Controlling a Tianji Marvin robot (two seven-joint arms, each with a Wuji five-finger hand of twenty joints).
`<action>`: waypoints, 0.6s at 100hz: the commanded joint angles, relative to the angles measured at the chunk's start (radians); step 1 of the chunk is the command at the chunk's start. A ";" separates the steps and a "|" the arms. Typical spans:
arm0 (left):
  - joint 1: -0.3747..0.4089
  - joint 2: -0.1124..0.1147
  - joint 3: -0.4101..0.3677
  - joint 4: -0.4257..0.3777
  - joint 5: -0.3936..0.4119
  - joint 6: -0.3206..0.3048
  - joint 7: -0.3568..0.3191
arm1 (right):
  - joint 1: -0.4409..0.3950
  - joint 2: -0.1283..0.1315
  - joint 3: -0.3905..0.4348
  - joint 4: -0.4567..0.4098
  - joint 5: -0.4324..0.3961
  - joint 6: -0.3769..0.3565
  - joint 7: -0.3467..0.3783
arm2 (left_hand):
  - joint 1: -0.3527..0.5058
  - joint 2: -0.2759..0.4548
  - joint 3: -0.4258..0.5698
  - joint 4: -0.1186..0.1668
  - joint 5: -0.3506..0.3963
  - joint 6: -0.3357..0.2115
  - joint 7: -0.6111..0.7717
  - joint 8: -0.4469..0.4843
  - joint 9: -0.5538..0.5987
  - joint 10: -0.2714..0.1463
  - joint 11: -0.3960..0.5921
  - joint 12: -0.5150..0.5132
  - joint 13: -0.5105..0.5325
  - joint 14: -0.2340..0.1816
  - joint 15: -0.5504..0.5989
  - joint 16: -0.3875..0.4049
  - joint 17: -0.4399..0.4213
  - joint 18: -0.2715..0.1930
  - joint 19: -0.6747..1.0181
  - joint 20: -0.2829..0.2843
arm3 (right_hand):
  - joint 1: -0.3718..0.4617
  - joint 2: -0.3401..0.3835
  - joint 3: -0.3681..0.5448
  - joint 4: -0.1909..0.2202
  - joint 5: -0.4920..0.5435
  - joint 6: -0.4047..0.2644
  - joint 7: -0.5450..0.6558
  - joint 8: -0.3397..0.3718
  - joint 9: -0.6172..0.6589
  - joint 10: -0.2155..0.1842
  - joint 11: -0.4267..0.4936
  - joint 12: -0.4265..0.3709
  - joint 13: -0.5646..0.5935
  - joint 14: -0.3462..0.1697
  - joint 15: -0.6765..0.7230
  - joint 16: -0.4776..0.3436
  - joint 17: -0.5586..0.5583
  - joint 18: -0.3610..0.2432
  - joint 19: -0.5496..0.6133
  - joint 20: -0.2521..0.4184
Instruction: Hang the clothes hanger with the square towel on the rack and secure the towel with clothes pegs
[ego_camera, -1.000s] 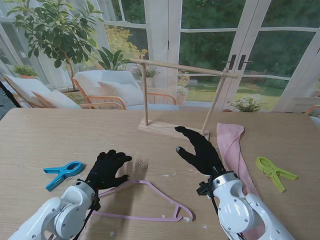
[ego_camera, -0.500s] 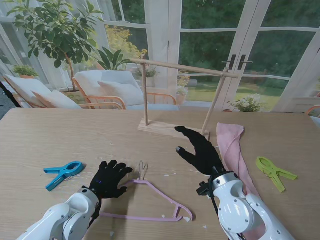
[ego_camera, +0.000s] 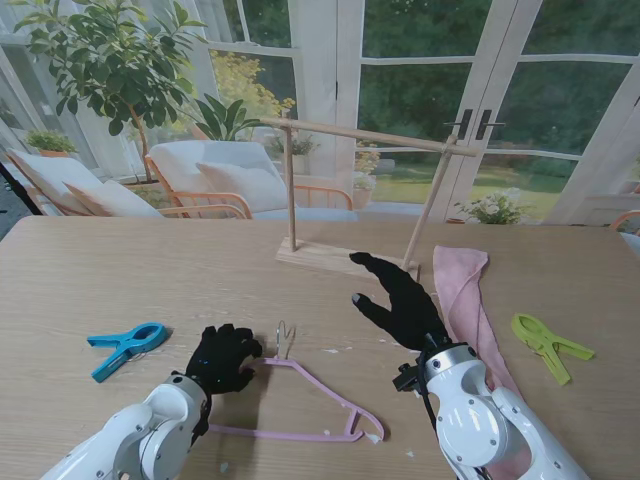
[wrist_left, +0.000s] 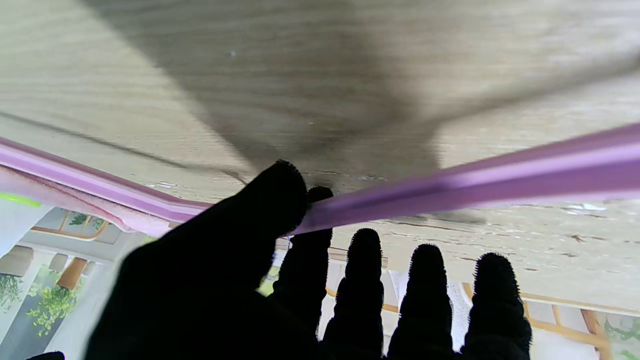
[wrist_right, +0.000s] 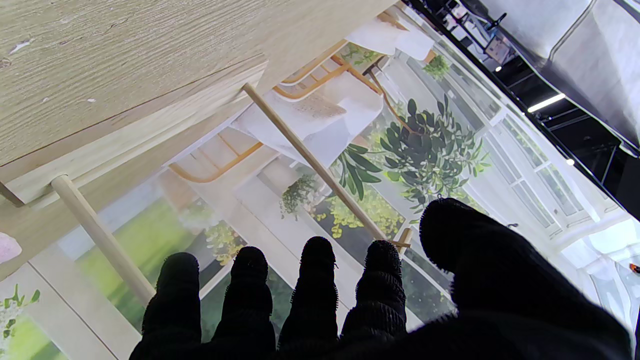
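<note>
The pink clothes hanger (ego_camera: 300, 400) lies flat on the table in front of me, its metal hook (ego_camera: 284, 338) pointing away. My left hand (ego_camera: 222, 358) rests on its left shoulder by the neck. In the left wrist view the thumb (wrist_left: 270, 205) and index fingertip are closing on the hanger's bar (wrist_left: 450, 185); the other fingers stay straight. The pink square towel (ego_camera: 465, 290) lies crumpled on the table to the right. My right hand (ego_camera: 400, 295) hovers open and flat beside it, near the wooden rack's base (ego_camera: 320, 255). The rack's bar (ego_camera: 365, 135) carries nothing.
A blue peg (ego_camera: 125, 347) lies at the left, a green peg (ego_camera: 550, 345) at the right past the towel. In the right wrist view the rack's post (wrist_right: 310, 160) and base (wrist_right: 125, 135) stand just beyond the fingertips. Glass doors and plants lie behind the table.
My left hand has moved down, and its thumb and index finger are closing on the hanger. The hook has come into view. The right hand has not moved.
</note>
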 joint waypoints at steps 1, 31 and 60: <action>0.000 -0.009 0.007 -0.004 0.001 0.008 -0.015 | -0.008 -0.008 -0.001 -0.008 0.001 0.003 0.011 | 0.080 -0.033 -0.025 -0.060 0.043 0.005 0.061 0.035 0.007 0.018 0.021 0.011 -0.008 0.017 0.040 -0.022 0.005 0.026 0.027 0.022 | -0.014 -0.017 -0.021 -0.026 0.005 -0.005 0.008 0.021 -0.015 -0.003 0.015 0.005 0.009 0.001 0.002 0.007 0.005 0.003 0.014 0.537; 0.002 -0.016 0.005 -0.009 -0.045 0.006 -0.008 | -0.006 -0.007 -0.004 -0.007 -0.001 0.009 0.012 | 0.303 0.008 -0.232 -0.043 0.195 0.027 0.296 0.077 0.089 0.032 0.043 0.017 0.007 0.041 0.137 -0.065 -0.026 0.033 0.162 -0.012 | -0.013 -0.015 -0.023 -0.026 -0.008 -0.002 0.005 0.020 -0.014 -0.003 0.016 0.005 0.008 -0.001 0.009 0.007 0.005 0.003 0.015 0.537; 0.049 -0.024 -0.069 -0.083 -0.138 -0.029 -0.028 | -0.005 -0.008 -0.007 -0.005 -0.001 0.012 0.011 | 0.329 0.015 -0.249 -0.037 0.206 0.070 0.307 0.129 0.219 0.050 0.059 0.020 0.086 0.078 0.153 -0.082 -0.084 0.057 0.471 -0.258 | -0.011 -0.014 -0.024 -0.026 0.007 -0.007 0.013 0.024 -0.014 -0.002 0.017 0.006 0.007 -0.001 0.010 0.006 0.006 0.003 0.016 0.536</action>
